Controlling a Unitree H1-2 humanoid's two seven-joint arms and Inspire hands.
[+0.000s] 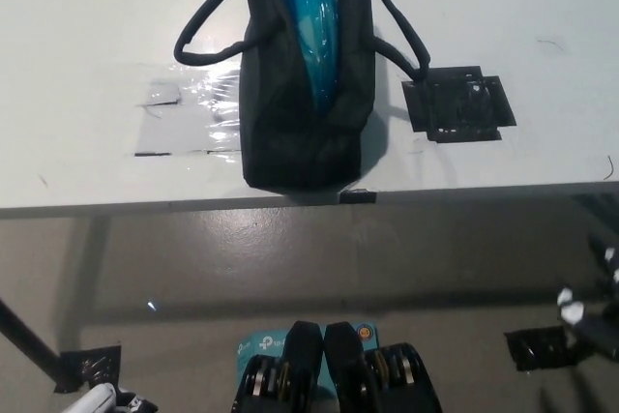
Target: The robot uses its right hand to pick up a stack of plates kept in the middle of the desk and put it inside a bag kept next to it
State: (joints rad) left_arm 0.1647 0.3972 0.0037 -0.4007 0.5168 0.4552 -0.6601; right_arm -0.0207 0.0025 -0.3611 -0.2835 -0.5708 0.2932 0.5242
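- The blue stack of plates [309, 26] sits inside the black bag [308, 94] on the white bench [87, 26].
- The white left hand [102, 399] peeks in at the bottom left. I cannot tell if it is open.
- The right hand shows at the right edge.

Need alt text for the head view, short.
Blue plates stand on edge inside a black bag on the white desk. The white left hand shows at the lower left and the black right hand at the right edge.
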